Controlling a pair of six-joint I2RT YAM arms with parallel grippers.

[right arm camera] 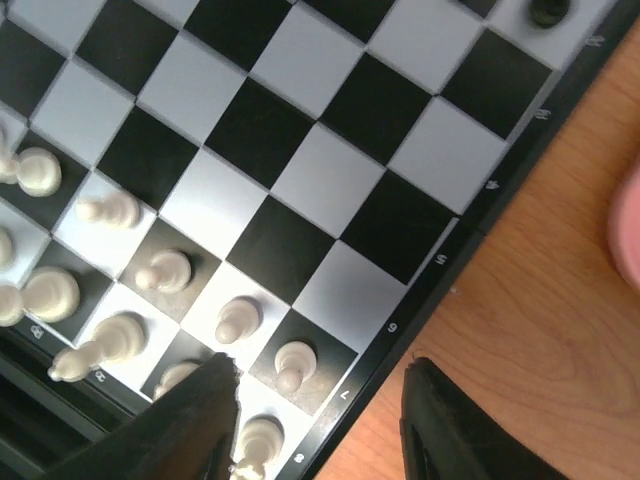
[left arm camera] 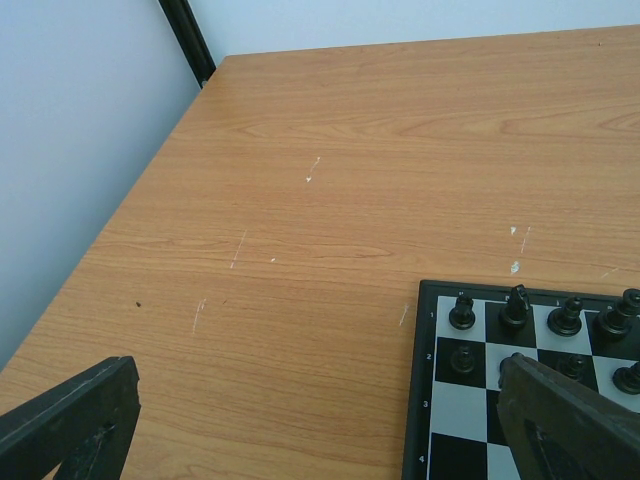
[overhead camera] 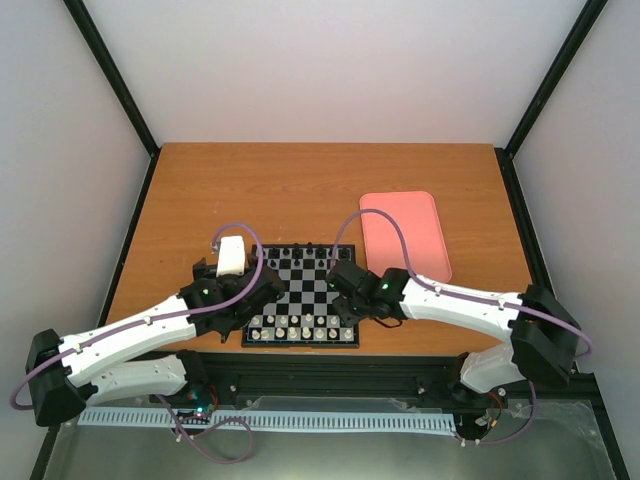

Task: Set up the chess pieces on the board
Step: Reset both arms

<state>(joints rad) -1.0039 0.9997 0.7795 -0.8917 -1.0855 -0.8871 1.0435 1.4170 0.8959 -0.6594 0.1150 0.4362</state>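
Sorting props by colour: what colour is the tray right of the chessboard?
Plain pink. The tray shows best in the top external view.

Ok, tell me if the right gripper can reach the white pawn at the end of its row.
Likely yes: the right gripper hangs open just short of the white pawn, nothing between them, though the neighbouring pawn stands close beside it.

Clear middle, crowded ends.
Free passage over bare central ranks of the board (right arm camera: 330, 170) and over the bench (left arm camera: 350, 180) left and beyond; blocked along near rows by chess pieces (right arm camera: 238, 318), along far rows by black pieces (left arm camera: 516, 305); pink tray (overhead camera: 405, 235) to the right; left tool (left arm camera: 318, 370) and right tool (right arm camera: 320, 372) spread wide at the side borders.
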